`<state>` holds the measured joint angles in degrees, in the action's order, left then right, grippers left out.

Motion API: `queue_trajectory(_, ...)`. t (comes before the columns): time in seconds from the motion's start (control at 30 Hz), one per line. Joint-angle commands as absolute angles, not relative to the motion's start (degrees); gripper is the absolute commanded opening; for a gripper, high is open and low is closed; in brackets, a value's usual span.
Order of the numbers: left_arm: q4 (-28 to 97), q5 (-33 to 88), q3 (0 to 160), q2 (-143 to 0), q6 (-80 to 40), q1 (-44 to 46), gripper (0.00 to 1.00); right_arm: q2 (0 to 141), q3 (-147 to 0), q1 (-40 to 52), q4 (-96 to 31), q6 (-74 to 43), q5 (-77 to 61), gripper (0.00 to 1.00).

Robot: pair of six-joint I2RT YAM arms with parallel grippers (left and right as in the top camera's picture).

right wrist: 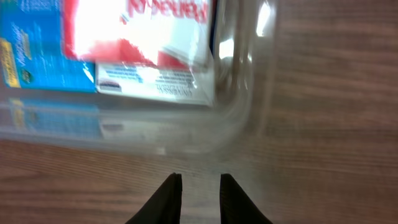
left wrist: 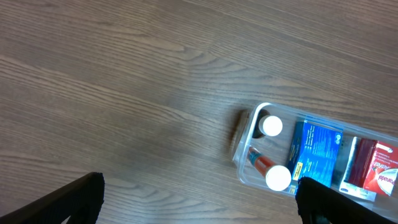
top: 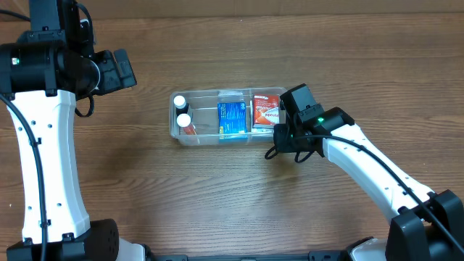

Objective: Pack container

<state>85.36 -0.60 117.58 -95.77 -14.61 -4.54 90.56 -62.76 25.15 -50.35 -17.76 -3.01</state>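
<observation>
The clear container lies mid-table and holds two white-capped bottles, a blue box and a red-and-white box. My right gripper is at its front right corner. In the right wrist view the fingers are nearly shut with a narrow gap, just in front of the blurred container wall; I cannot tell whether they touch it. My left gripper hovers high at the far left, wide open and empty, with the container to its right.
Bare wooden table surrounds the container on all sides. The left arm's white link stands along the left edge, and the right arm reaches in from the lower right.
</observation>
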Motion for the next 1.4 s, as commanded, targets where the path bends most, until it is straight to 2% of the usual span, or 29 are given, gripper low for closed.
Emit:
queue_trajectory(0.0,85.4,-0.2,117.4,-95.0,-14.1,-4.5,1.00,89.5,-62.8,25.1,-51.9,-17.6,-3.3,0.23)
queue_trajectory(0.13,85.4,-0.2,117.4,-95.0,-14.1,-4.5,1.00,83.7,-66.1,25.0,-52.4,-17.6,-0.1,0.25)
queue_trajectory(0.17,85.4,-0.2,117.4,-95.0,-14.1,-4.5,1.00,82.3,-67.4,24.9,-52.2,-17.6,2.2,0.29)
queue_trajectory(0.2,85.4,-0.2,117.4,-95.0,-14.1,-4.5,1.00,80.5,-69.1,24.6,-51.5,-17.6,5.7,0.41)
queue_trajectory(0.23,85.3,-0.1,117.4,-95.0,-14.2,-4.5,1.00,79.3,-70.2,24.3,-50.5,-17.4,8.5,0.68)
queue_trajectory(0.27,85.0,0.6,117.4,-95.0,-14.2,-4.5,1.00,78.2,-71.2,23.8,-48.8,-16.1,10.6,0.88)
queue_trajectory(0.3,84.5,1.9,117.4,-95.0,-14.2,-4.5,1.00,77.3,-72.0,23.2,-46.8,-13.4,10.9,0.99)
queue_trajectory(0.43,81.6,8.9,117.4,-95.3,-14.2,-4.1,1.00,76.2,-73.6,20.3,-41.7,-7.9,10.5,1.00)
queue_trajectory(0.57,80.5,8.8,117.4,-96.2,-14.1,-1.4,1.00,76.5,-73.6,15.5,-40.8,-9.1,9.7,1.00)
queue_trajectory(0.73,81.3,3.8,117.4,-98.7,-13.6,2.8,1.00,76.5,-73.6,8.5,-40.4,-9.1,0.9,1.00)
queue_trajectory(1.0,82.3,3.5,117.4,-100.3,-13.7,3.2,1.00,76.3,-73.8,6.1,-40.2,-9.2,-3.1,1.00)
queue_trajectory(1.23,86.7,2.9,117.4,-99.9,-14.3,3.1,1.00,74.1,-74.4,3.3,-49.4,-12.4,-3.1,1.00)
queue_trajectory(1.37,88.6,-0.3,117.4,-96.2,-14.2,4.4,1.00,68.0,-74.4,3.3,-53.1,-12.5,-2.0,1.00)
